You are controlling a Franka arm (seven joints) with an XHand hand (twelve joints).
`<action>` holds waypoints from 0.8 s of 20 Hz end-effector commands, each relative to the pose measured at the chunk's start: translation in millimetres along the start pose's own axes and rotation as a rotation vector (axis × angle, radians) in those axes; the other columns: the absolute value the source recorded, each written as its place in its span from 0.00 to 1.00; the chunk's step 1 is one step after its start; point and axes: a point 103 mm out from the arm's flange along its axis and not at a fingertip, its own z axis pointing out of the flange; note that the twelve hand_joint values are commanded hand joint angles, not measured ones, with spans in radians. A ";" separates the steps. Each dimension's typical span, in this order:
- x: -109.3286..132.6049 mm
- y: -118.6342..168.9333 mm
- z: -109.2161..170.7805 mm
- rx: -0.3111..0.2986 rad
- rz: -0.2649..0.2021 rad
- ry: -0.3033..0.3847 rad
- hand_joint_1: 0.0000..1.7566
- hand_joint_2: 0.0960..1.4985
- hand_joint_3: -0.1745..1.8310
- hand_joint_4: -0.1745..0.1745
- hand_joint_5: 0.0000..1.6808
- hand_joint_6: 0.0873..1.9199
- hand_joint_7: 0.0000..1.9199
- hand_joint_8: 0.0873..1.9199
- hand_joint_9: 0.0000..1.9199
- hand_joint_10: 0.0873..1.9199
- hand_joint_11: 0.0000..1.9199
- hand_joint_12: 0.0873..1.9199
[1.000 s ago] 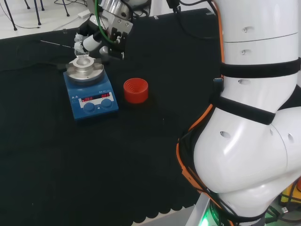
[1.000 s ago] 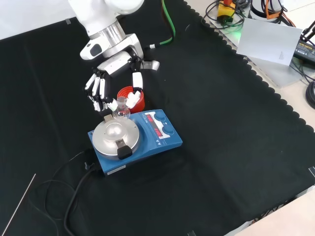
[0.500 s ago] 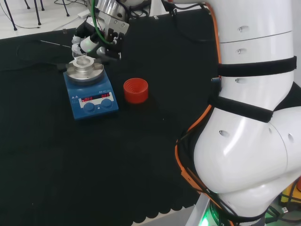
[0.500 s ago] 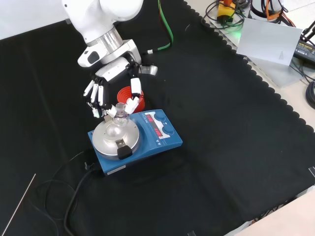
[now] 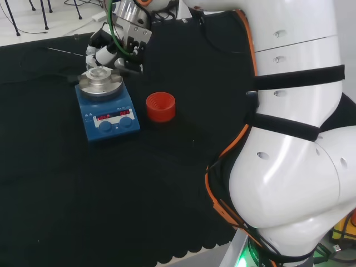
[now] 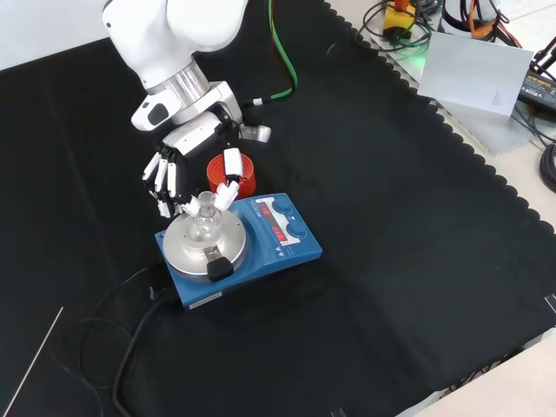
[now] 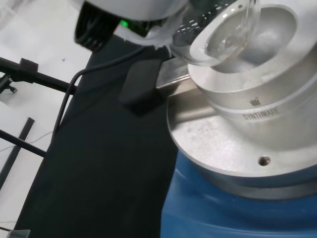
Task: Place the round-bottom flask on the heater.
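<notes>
The white arm [image 6: 174, 39] reaches down, its hand [image 6: 187, 169] with fingers [image 6: 161, 187] curled in a pinch.

In your front view the heater [image 6: 239, 246] sits left of centre, the flask [image 6: 206, 223] on its plate beneath the hand [image 6: 187, 178], with the ribbed ring [image 6: 236, 172] just above, behind the heater.

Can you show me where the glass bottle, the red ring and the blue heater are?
Clear glass round-bottom flask [image 6: 205, 222], front view, on its round belly.
Red ribbed ring stand [image 5: 161, 107], head view, on its outer wall.
Blue heater with a round metal top [image 6: 291, 248], front view, on its blue body beside the knobs.
</notes>
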 end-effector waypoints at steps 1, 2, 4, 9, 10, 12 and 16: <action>-5.2 0.1 1.4 0.005 0.006 0.004 0.62 0.39 0.52 0.95 0.65 0.55 0.31 0.25 0.39 0.21 0.17 0.66; -5.9 0.0 1.6 0.005 0.006 0.003 0.62 0.39 0.53 0.95 0.65 0.55 0.31 0.25 0.39 0.21 0.17 0.66; -8.0 0.2 2.8 0.007 0.009 0.004 0.62 0.39 0.53 0.95 0.65 0.55 0.31 0.25 0.39 0.21 0.17 0.66; -10.6 0.7 5.3 0.009 0.012 0.004 0.62 0.39 0.53 0.95 0.65 0.55 0.31 0.25 0.39 0.22 0.17 0.66; -10.9 0.9 5.7 0.010 0.012 0.005 0.62 0.39 0.53 0.95 0.65 0.55 0.31 0.25 0.39 0.22 0.17 0.66; -11.4 1.3 6.6 0.011 0.014 0.005 0.62 0.39 0.53 0.95 0.65 0.55 0.31 0.25 0.39 0.22 0.17 0.66; -12.7 2.3 8.1 0.014 0.017 0.007 0.62 0.39 0.53 0.95 0.65 0.55 0.31 0.25 0.39 0.22 0.17 0.66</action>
